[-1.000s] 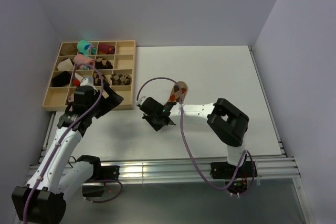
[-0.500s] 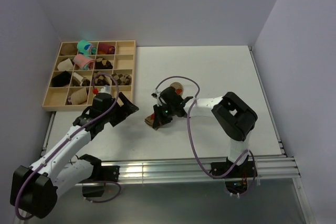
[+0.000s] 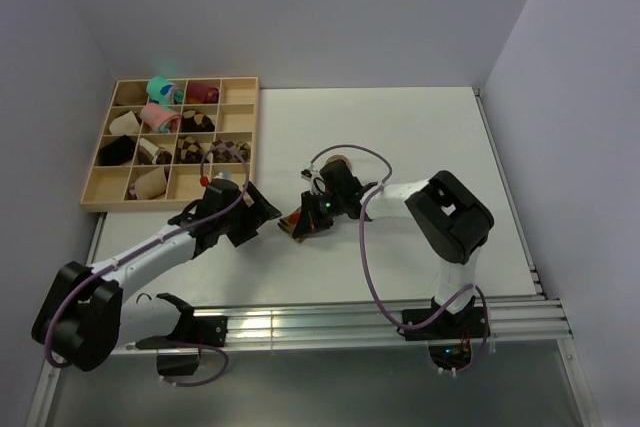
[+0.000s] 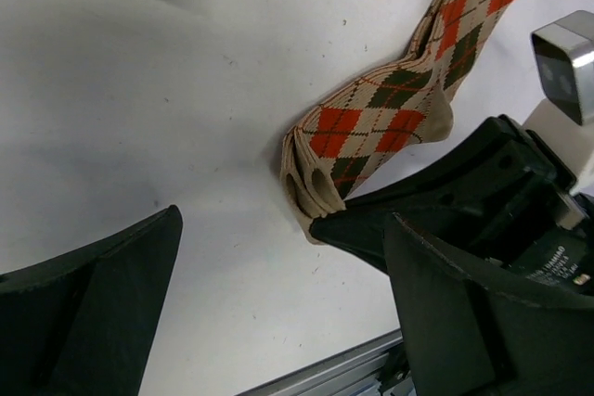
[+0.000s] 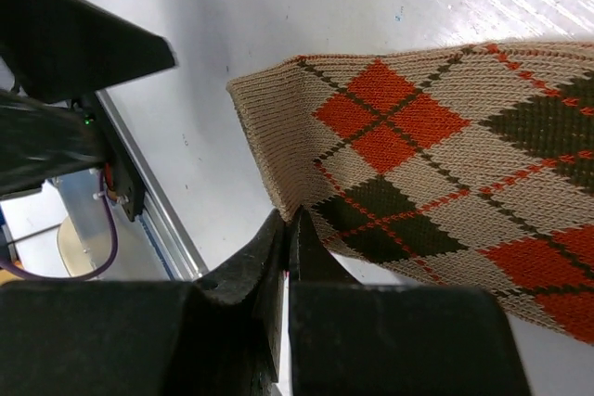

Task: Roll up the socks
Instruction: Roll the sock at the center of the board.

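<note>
Wooden tray (image 3: 256, 137) of rolled pairs sits far left, close beside the work. Left gripper (image 3: 256, 221) hangs wide open and empty just beside the socks (image 4: 373, 125), likely poised to take the doubled end. The tan argyle socks lie on the table (image 3: 420, 137), mid-surface. Right gripper (image 5: 286, 229), jaws shut, pinches the doubled end's edge, seemingly to anchor the roll's start.

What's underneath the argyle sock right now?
Bare white table shows around the sock; the right gripper pinches its folded end. Whatever lies beneath the fabric is covered.
</note>
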Robot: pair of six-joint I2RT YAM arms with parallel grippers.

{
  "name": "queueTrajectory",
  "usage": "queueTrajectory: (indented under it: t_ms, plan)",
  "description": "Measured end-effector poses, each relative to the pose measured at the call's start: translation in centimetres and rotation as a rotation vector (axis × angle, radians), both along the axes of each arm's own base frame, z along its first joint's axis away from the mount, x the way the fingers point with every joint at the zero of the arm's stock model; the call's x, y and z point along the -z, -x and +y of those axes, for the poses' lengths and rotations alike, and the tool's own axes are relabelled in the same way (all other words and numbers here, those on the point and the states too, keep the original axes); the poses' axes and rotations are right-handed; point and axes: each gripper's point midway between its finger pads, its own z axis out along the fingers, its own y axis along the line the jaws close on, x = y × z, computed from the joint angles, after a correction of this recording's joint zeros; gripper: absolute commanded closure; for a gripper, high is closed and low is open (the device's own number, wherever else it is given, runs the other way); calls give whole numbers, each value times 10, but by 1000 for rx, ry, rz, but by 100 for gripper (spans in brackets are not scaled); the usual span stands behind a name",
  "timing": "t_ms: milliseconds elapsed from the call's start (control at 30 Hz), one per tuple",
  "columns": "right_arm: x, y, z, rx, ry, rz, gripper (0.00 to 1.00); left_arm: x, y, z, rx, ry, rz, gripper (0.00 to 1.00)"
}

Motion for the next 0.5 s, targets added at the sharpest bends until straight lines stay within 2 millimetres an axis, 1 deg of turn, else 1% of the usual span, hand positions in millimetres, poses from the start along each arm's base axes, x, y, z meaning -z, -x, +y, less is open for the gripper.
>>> queueTrajectory:
  t_ms: [100,267,333,500]
  plan:
    - [1,0,-1,-2,-4,7,100,12,0,-8,-5,7,36,6]
    - [6,-3,-4,4,-4,26,100,32,2,-15,-16,4,100,12]
    - [9,-4,-6,6,-1,34,100,36,1,-17,-20,5,111,15]
    - [11,-4,-6,3,-10,45,100,36,-5,-25,-23,15,111,20]
